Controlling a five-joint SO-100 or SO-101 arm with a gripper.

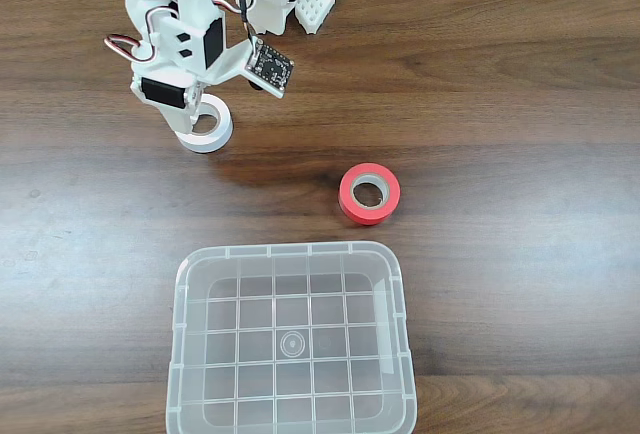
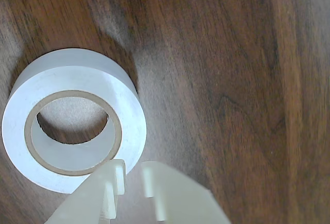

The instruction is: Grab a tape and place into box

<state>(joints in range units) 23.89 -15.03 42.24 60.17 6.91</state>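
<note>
White tape (image 1: 207, 126) lay flat on the dark wooden worktop (image 1: 480, 84), well apart from the box (image 1: 291, 339) and up and to the left of it in the fixed view, with the arm directly above it. The box stood bare, only its grid bottom showing through the clear plastic, so as a judgement the task was barely begun: the reach looked nearly finished, while the grasp, the lift, the carry to the box and the release all remained. In the wrist view the gripper (image 2: 133, 182) came in from the bottom edge with its pale fingers (image 2: 116, 182) just at the near rim of the tape, one seeming to overlap that rim; the jaws stood only a little apart and held nothing, neither yet around the wall of the roll. A red tape (image 1: 369, 194) sat nearer the box, just above its upper right corner in the fixed view, untouched. Being a ring, the white tape had no long axis across the worktop; its one axis, through the greyish core (image 2: 73, 131), pointed straight up, the hole open toward the camera. It looked level, not tilted, and no loose end could be made out.
</note>
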